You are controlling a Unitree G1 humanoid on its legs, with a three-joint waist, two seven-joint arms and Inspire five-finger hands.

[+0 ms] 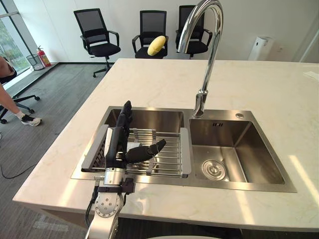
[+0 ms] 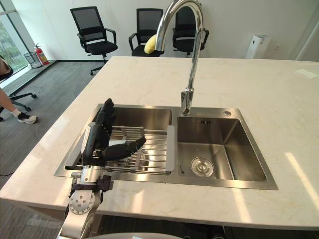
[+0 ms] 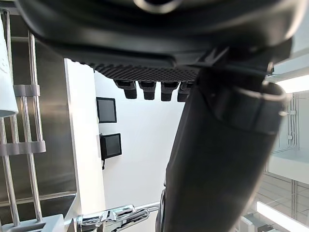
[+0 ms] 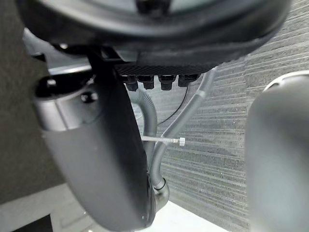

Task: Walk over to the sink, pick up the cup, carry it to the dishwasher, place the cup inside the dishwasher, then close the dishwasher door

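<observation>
A: Item: white smooth-walled cup [image 3: 5, 67], where?
B: On steel-wire rack [image 1: 164, 149] in stainless sink's [image 1: 249, 144] left basin, just beside left robot hand [image 1: 119, 144].
A: Hand cond.?
B: Fingers straight, thumb out, nothing held. Right robot hand [image 4: 96, 145] low over grey floor [image 4: 270, 43], relaxed.
A: Handling?
B: Prob. light, rigid, slick if wet, maybe breakable. Wrap round body, thumb opp.

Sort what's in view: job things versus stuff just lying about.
Job: sink, rack, left hand, right hand, white thing by the rack, maybe the cup.
Lying about: tap, chairs, yellow thing, extinguisher, person.
</observation>
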